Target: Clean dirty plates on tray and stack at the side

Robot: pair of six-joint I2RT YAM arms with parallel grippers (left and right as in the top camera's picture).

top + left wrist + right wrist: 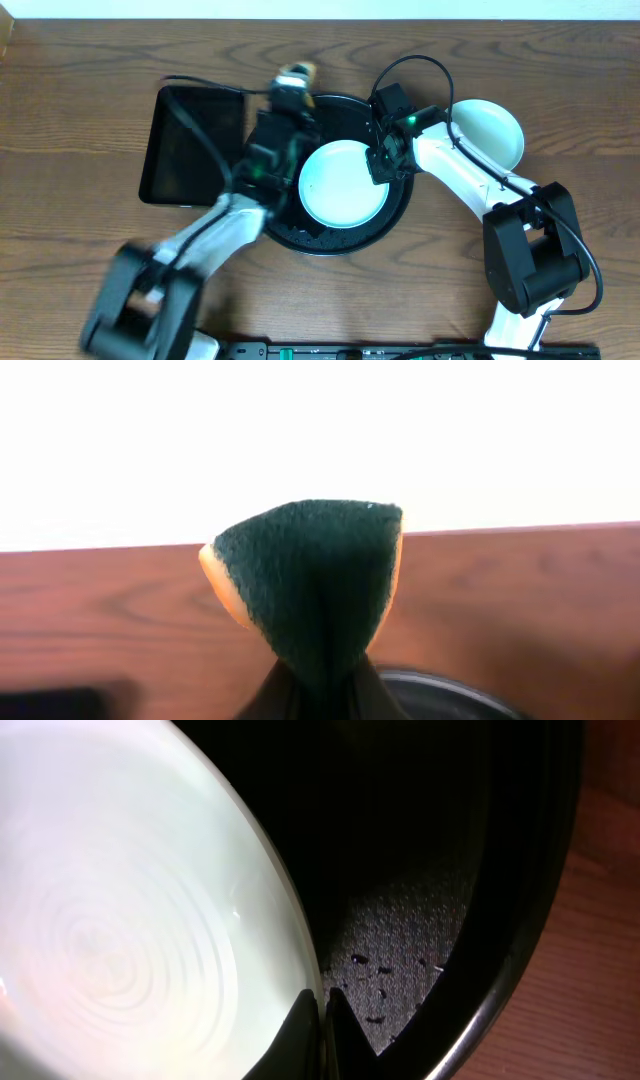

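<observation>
side plate out; tray plate left for you, right gripper pinching its rim, left gripper clenching sponge

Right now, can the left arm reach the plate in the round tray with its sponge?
Probably yes: the left gripper, holding the sponge, hangs near the plate, whose face lies open; the right gripper only grips its rim.

On the worktop, a plate lies in the round tray. A rectangular tray sits just left of it (an arm hides the gap), a second plate lies to its right, and a sponge is over its far edge.
</observation>
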